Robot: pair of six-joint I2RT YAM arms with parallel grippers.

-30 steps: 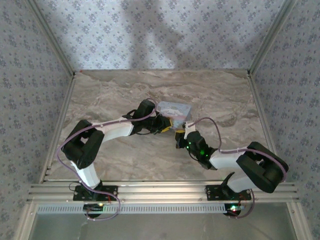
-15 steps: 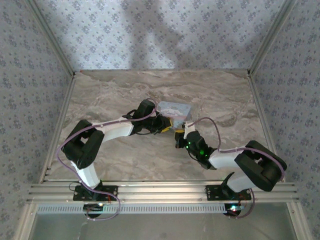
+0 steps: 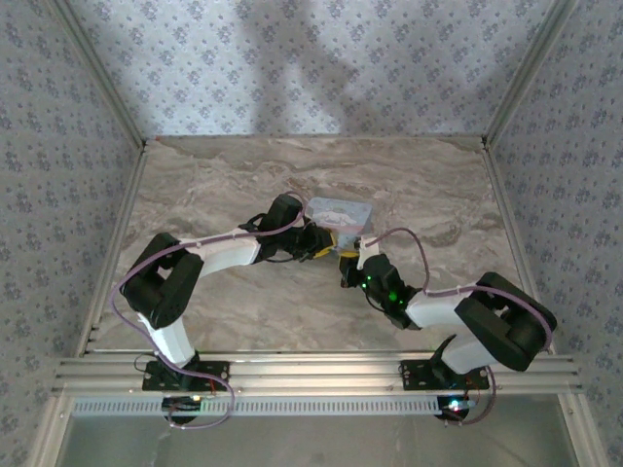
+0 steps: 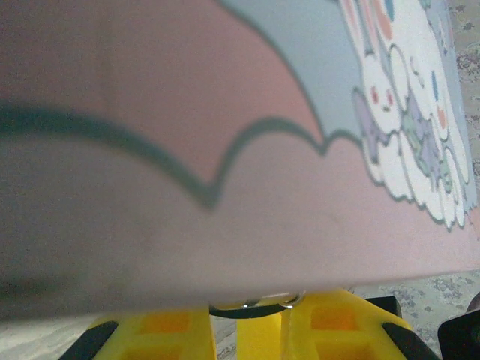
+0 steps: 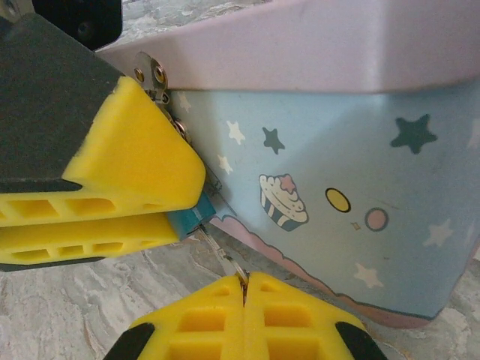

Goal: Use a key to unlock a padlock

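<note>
— Yellow fingers on the right hand [image 5: 244,291]: how do they stand?
— Pressed flat together, the 2 of them pinched on a thin silver metal key [image 5: 223,259] that sticks out past their tips.
— And the small teal padlock [image 5: 187,219]?
— Just beyond those fingertips, up and to their left, at the key's far end. The left hand [image 3: 327,245] holds it. Its 2 yellow fingers stand narrow, clamped on the teal body, which pokes out at their tips.
— Is the key inside the lock?
— Its end meets the teal body; whether it sits inside I cannot tell.
— What lies behind the hands?
— A pastel blue and pink box printed with stars and a cupcake [image 5: 337,150]. Its small silver metal hasp [image 5: 152,73] is just beside the left hand's upper finger. A curved silver metal loop [image 4: 251,304] shows between that hand's fingers, under the box's pink edge.
— And beneath?
— Grey marbled stone counter [image 5: 67,307], under both hands.
</note>
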